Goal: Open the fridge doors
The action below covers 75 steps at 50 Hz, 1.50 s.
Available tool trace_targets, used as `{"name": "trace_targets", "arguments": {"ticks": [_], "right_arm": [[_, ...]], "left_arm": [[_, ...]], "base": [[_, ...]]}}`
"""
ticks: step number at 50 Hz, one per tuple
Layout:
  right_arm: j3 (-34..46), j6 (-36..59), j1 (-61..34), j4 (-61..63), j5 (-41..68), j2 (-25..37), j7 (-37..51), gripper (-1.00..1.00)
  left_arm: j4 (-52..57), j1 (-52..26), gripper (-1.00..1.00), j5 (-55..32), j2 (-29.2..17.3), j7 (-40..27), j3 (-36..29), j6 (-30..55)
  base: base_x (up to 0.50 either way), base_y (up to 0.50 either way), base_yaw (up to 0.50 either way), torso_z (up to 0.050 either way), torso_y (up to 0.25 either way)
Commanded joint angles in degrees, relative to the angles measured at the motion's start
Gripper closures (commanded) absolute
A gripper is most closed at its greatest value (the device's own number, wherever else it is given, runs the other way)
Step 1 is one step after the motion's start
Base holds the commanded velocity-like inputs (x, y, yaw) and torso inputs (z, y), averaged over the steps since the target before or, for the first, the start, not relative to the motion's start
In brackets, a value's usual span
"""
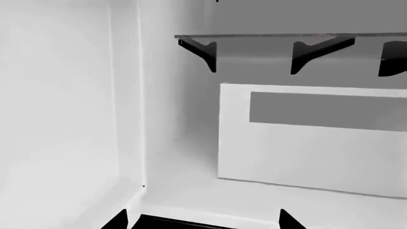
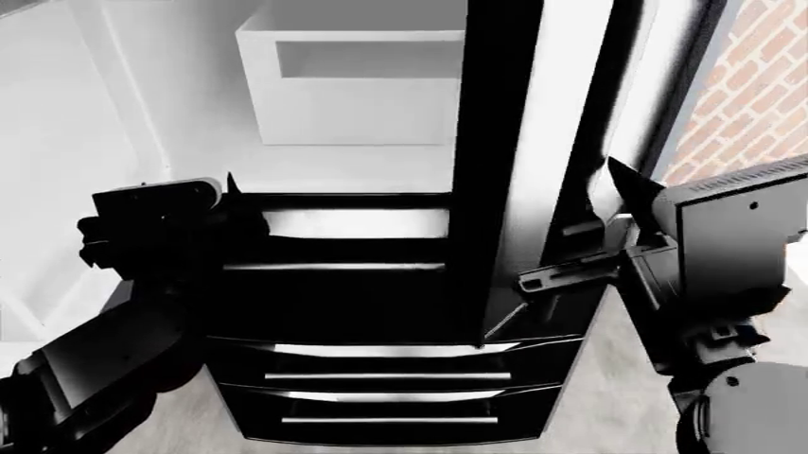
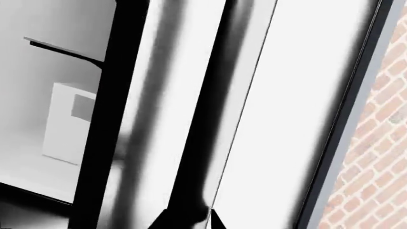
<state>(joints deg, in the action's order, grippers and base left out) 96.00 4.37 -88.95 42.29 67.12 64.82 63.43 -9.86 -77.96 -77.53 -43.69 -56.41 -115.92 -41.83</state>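
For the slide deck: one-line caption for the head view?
Left fridge door swung open on a white interior with a bin; right fridge door partly open, right gripper at its handle.

At my right I see a red brick wall [image 2: 758, 85]. Under me the floor [image 2: 606, 416] is pale grey, in even light.

Head looks down; both wrists close in, all sharing the white bin [image 2: 360, 90].
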Motion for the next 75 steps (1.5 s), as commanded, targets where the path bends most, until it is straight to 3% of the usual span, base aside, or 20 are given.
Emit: {"name": "trace_targets", "arguments": {"ticks": [1, 3, 8, 9, 17, 28, 29, 35, 38, 39, 43, 46, 48, 52, 63, 75], "right_arm": [[-6.1, -0.1, -6.3, 17.7, -9.9, 21.0, 8.7, 1.0], [-4.9, -2.5, -6.5, 17.7, -11.8, 24.9, 7.3, 1.0], [-5.1, -2.6, -6.6, 17.7, -14.4, 25.2, 11.0, 1.0], [-5.1, -2.5, -6.7, 17.7, -15.3, 25.2, 11.3, -1.0], [-11.3, 6.1, -12.7, 17.7, -14.1, 25.2, 7.4, -1.0], [-14.5, 6.6, -15.7, 17.7, -14.7, 25.2, -3.4, -1.0], [-23.1, 15.2, -24.3, 17.7, -6.1, 16.6, 5.2, -1.0], [-74.7, -34.7, 27.3, 17.7, -57.6, -35.0, -46.4, -1.0], [-100.4, -25.9, 53.1, 17.7, -83.4, -60.8, -71.3, -1.0], [-97.7, -23.2, 61.7, 17.7, -92.0, -64.8, -71.8, -1.0], [-76.1, -4.0, 93.8, 17.7, -109.1, -64.8, -73.6, -1.0], [-55.1, 15.3, 80.7, 17.7, -122.5, -64.8, -73.9, -1.0], [-48.9, 24.2, 73.4, 17.7, -125.1, -64.8, -74.8, -1.0], [-46.7, 32.4, 64.7, 17.7, -122.5, -64.8, -77.2, -1.0], [-52.5, 58.7, 44.2, 17.7, -109.3, -64.8, -85.4, -1.0], [-51.3, 70.9, 40.2, 17.7, -108.2, -64.8, -89.5, -1.0]], "left_arm": [[-1.2, -0.2, -1.0, 1.7, 1.3, 0.8, 1.6, -0.4], [-0.8, -0.2, -1.0, 2.0, 1.2, 0.6, 1.6, -0.3], [-0.6, -0.1, -1.0, 2.6, 1.2, 0.3, 1.6, -0.1], [-0.5, -0.1, -1.0, 2.6, 1.2, 0.3, 1.6, 0.0], [-0.2, 0.3, -1.0, 3.1, 1.3, 0.1, 1.8, 0.1], [-0.3, 0.7, -1.0, 3.4, 1.4, 0.1, 2.2, 0.3], [-0.4, 0.8, -1.0, 3.4, 1.4, 0.1, 2.2, 0.3], [-0.6, 1.0, -1.0, 2.8, 1.4, 0.6, 2.7, 0.4], [-0.7, 1.1, -1.0, 2.9, 1.4, 0.6, 2.8, 0.4], [-0.7, 1.1, -1.0, 2.9, 1.4, 0.7, 2.8, 0.5], [-1.0, 1.4, -1.0, 2.8, 1.5, 0.8, 3.0, 0.6], [-0.7, 1.3, -1.0, 3.0, 1.4, 0.7, 3.1, 0.7], [-0.7, 1.4, -1.0, 3.0, 1.3, 0.7, 3.2, 0.7], [-0.8, 1.5, -1.0, 2.9, 1.3, 0.9, 3.4, 0.7], [-0.6, 1.8, -1.0, 3.0, 1.2, 1.1, 3.9, 0.9], [-0.9, 2.5, -1.0, 3.3, 1.5, 1.1, 4.2, 1.1]], "base": [[0.0, 0.0, 0.0, 0.0, 0.0], [0.0, 0.0, 0.0, 0.0, 0.0], [0.0, 0.0, 0.0, 0.0, 0.0], [0.0, 0.0, 0.0, 0.0, 0.0], [0.0, 0.0, 0.0, 0.0, 0.0], [0.0, 0.0, 0.0, 0.0, 0.0], [0.0, 0.0, 0.0, 0.0, 0.0], [0.0, 0.0, 0.0, 0.0, 0.0], [0.0, 0.0, 0.0, 0.0, 0.0], [0.0, 0.0, 0.0, 0.0, 0.0], [0.0, 0.0, 0.0, 0.0, 0.0], [0.0, 0.0, 0.0, 0.0, 0.0], [0.0, 0.0, 0.0, 0.0, 0.0], [0.0, 0.0, 0.0, 0.0, 0.0], [0.0, 0.0, 0.0, 0.0, 0.0], [0.0, 0.0, 0.0, 0.0, 0.0]]}}
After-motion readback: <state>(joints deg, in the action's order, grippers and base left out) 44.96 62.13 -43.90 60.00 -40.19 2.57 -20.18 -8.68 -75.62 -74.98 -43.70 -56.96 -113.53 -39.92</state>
